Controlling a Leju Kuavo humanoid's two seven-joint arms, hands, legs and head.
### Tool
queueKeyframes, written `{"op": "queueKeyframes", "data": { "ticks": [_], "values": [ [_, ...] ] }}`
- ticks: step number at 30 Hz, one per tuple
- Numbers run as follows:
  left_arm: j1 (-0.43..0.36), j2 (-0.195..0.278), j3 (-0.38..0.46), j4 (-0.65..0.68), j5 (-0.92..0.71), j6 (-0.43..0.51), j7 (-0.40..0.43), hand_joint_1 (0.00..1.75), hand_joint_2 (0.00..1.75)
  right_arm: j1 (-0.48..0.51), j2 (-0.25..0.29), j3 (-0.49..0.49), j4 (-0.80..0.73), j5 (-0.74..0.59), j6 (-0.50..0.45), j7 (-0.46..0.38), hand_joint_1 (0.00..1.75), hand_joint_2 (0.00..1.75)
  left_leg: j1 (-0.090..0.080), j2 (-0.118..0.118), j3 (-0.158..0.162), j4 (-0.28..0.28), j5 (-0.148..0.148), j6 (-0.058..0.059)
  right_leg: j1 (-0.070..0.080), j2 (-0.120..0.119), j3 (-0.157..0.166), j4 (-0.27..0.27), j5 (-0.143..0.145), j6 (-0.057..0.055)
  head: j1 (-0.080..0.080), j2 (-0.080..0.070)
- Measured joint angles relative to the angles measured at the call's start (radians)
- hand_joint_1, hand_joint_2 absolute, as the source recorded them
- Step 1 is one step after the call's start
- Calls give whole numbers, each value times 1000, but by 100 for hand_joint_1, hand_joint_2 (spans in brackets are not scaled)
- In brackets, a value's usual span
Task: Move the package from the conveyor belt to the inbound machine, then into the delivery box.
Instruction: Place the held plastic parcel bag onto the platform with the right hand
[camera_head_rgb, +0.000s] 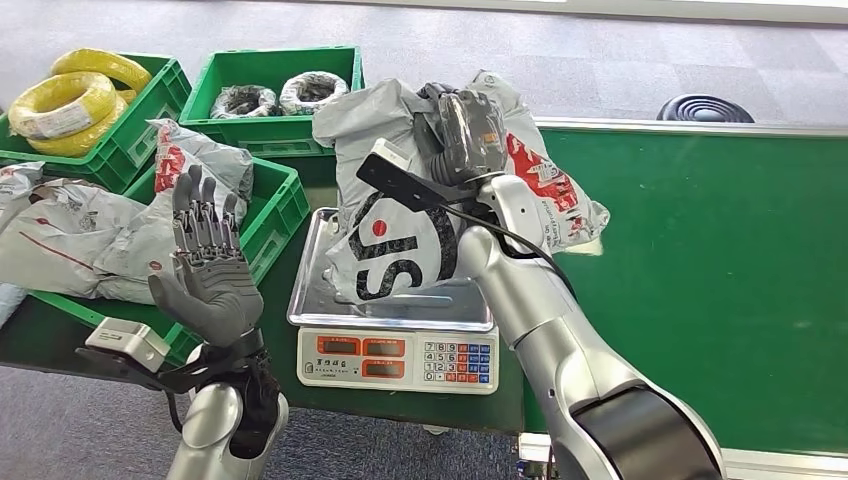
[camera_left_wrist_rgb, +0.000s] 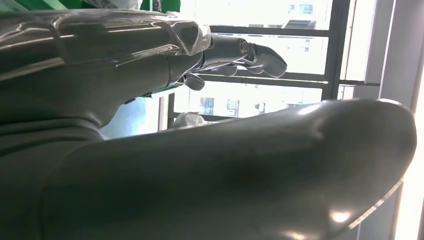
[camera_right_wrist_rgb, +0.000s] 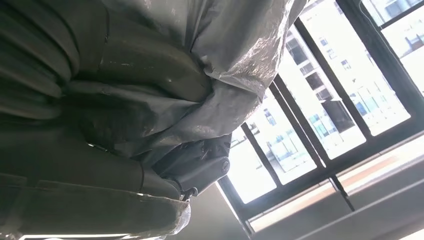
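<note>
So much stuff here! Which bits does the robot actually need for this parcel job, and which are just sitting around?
In the job:
grey package, held by the right hand
weighing scale
green conveyor belt
crate of parcels

Lying about:
yellow cable coils
crate of dark coils
left hand, raised and holding nothing

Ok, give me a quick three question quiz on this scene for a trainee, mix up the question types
1. True or false: the right hand grips the grey package over the scale.
2. Multiple choice: how is the left hand held? A) fingers apart, holding nothing B) gripping a yellow cable coil C) pressing the scale's keypad
3. Short answer: what lies in the near green crate to the left of the scale?

Key
1. True. The package's lower end reaches the scale's steel tray; whether it rests its weight there cannot be told.
2. A
3. Grey packages like the one being held.
</note>
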Motion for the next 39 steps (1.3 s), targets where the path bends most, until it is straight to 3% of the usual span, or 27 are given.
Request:
{"op": "queueKeyframes", "data": {
  "ticks": [1,5,10,12,16,19,26,32,35,39],
  "values": [
    [0,1,0,-1,0,0,0,0,0,1,0,-5,12,-6,-1,0,158,175,0,0,0,0,0,0,0,0,0,0,0,0,0,0],
    [0,3,0,-4,0,0,0,0,0,19,0,-32,62,-45,-4,-5,114,175,0,0,0,0,0,0,0,0,0,0,0,0,0,0],
    [0,4,2,-14,-3,3,0,0,0,76,2,-67,133,-83,-13,-18,128,175,0,0,0,0,0,0,0,0,0,0,0,0,0,0],
    [-1,4,2,-18,-4,3,0,0,0,97,2,-77,152,-91,-14,-20,105,175,0,0,0,0,0,0,0,0,0,0,0,0,0,0],
    [-4,4,3,-20,-9,-2,3,0,0,130,5,-95,175,-106,-17,-32,38,175,0,0,0,0,0,0,0,0,0,0,0,0,0,0],
    [-10,3,3,-20,-9,-7,5,0,0,152,6,-104,184,-113,-21,-42,0,175,0,0,0,0,0,0,0,0,0,0,0,0,0,0],
    [-42,-4,4,-7,-9,-14,9,0,0,173,8,-120,197,-114,-52,-53,0,175,0,0,0,0,0,0,0,0,0,0,0,0,0,0],
    [-58,-10,4,12,-9,-14,8,0,0,173,8,-129,176,-116,-133,-106,0,175,0,0,0,0,0,0,0,0,0,0,0,0,0,0],
    [-59,-10,4,18,-8,-14,4,0,0,173,7,-140,107,-132,-181,-148,0,175,0,0,0,0,0,0,0,0,0,0,0,0,0,0],
    [-59,-10,4,25,-8,-14,2,0,0,199,5,-147,-92,-105,-200,-144,0,175,0,0,0,0,0,0,0,0,0,0,0,0,0,0]
  ]
}}
